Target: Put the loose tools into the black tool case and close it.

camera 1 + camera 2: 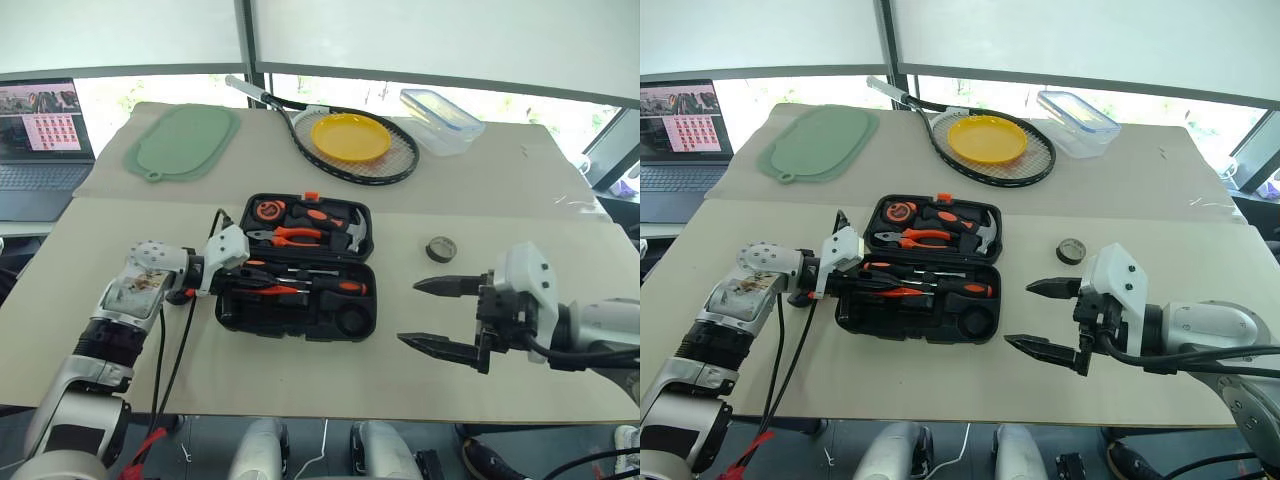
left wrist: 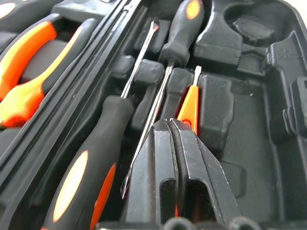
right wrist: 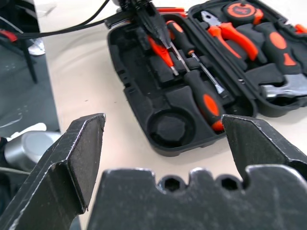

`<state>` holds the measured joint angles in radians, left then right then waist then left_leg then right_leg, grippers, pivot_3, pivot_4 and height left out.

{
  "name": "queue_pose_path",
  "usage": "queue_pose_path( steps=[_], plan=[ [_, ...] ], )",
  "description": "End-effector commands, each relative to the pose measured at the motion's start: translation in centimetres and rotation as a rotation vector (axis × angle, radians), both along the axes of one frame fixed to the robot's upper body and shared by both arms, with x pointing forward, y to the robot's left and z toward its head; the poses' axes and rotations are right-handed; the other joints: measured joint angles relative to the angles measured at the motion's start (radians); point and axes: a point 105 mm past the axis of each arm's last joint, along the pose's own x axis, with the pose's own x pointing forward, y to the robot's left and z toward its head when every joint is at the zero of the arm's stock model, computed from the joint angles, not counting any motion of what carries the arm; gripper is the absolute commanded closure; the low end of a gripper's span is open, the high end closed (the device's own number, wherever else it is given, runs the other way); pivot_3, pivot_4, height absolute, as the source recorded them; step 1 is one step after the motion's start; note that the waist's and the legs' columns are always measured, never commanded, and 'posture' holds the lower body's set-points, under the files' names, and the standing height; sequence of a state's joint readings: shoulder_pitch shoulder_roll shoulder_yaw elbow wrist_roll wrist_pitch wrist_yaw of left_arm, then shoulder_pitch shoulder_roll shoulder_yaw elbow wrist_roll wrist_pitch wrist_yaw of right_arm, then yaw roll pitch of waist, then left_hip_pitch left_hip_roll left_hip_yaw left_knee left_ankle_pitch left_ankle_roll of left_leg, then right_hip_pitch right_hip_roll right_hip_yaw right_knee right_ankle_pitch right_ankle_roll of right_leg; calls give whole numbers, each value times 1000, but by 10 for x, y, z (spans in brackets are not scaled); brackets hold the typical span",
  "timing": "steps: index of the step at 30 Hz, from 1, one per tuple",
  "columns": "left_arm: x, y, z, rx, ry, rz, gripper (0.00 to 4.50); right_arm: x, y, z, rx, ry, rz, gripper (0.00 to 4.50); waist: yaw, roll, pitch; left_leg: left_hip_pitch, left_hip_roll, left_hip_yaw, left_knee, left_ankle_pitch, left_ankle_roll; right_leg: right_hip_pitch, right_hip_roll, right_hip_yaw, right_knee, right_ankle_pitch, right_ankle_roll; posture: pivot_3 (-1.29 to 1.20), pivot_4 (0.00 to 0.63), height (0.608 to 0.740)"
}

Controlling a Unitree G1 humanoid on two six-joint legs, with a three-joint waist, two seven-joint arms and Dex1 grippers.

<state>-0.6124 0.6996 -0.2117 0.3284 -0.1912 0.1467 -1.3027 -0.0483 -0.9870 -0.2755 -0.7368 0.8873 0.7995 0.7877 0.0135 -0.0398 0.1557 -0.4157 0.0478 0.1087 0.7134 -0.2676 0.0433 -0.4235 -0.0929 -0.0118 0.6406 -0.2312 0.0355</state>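
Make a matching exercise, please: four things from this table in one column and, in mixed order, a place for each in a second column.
Things:
1. yellow plate
2. small tape roll
3. pliers
4. green mat

Places:
A. in the far half of the open tool case
B. on the bare table, to the right of the case
C. far left of the table, near the laptop
D. on the strings of the racket

Pairs: 1-D, 2-B, 3-A, 4-C

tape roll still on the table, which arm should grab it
Right. The open right pincer hovers just in front of the tape roll, on its side of the black tool case. The left pincer is shut inside the case.
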Motion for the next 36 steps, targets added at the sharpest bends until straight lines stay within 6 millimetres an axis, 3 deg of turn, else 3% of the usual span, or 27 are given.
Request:
queue_pose_path(
  steps=[1,8,14,18,20,23,28,31,34,36],
  plan=[
    [3,6,-14,74,-10,17,4394,2,3,3,6,-21,-11,0,-1,0,0,0,0,0,0,0,0,0,0,0,0,0,0,0,150,738],
    [-3,14,-26,98,-4,10,4394,5,5,1,10,-17,-18,0,-1,3,-3,1,0,0,0,0,0,1,0,0,0,0,0,0,150,738],
    [-19,17,18,-58,-10,16,4394,10,8,-1,20,-3,5,0,-12,3,-3,1,2,0,-1,0,0,0,0,1,0,0,-1,0,150,738],
    [-30,35,42,-81,-58,101,4394,18,10,-5,6,0,32,0,-13,3,-2,1,2,0,-2,0,0,-1,0,1,0,0,-1,0,150,738],
    [-35,52,50,-85,-74,186,4394,23,11,-4,7,-8,52,0,-13,3,-2,1,2,0,-2,0,0,-1,0,1,0,0,-1,0,150,738],
    [-45,92,53,-81,-70,394,4394,27,15,2,-4,-50,101,0,-17,4,-2,1,2,0,-2,0,0,-1,-1,1,0,-1,-1,0,150,738],
    [-76,163,41,-51,-15,757,4394,45,21,24,57,-141,115,0,-26,4,-1,1,4,1,-3,0,-1,-2,-1,0,0,-1,-1,0,150,738],
    [-105,202,31,-22,28,928,3778,45,27,30,66,-148,171,0,-28,4,-1,1,4,1,-4,0,-2,-3,-1,0,0,-1,-2,0,150,738],
    [-125,214,25,19,67,981,2815,33,33,33,98,-110,268,0,-13,4,-1,1,3,0,-5,-1,-2,-3,-3,-2,0,-2,-3,0,150,738],
    [-128,209,25,17,93,980,1995,27,35,33,97,-91,317,0,-5,4,-1,1,3,1,-5,-1,-2,-3,-4,-2,0,-2,-3,0,150,738]
  ],
)
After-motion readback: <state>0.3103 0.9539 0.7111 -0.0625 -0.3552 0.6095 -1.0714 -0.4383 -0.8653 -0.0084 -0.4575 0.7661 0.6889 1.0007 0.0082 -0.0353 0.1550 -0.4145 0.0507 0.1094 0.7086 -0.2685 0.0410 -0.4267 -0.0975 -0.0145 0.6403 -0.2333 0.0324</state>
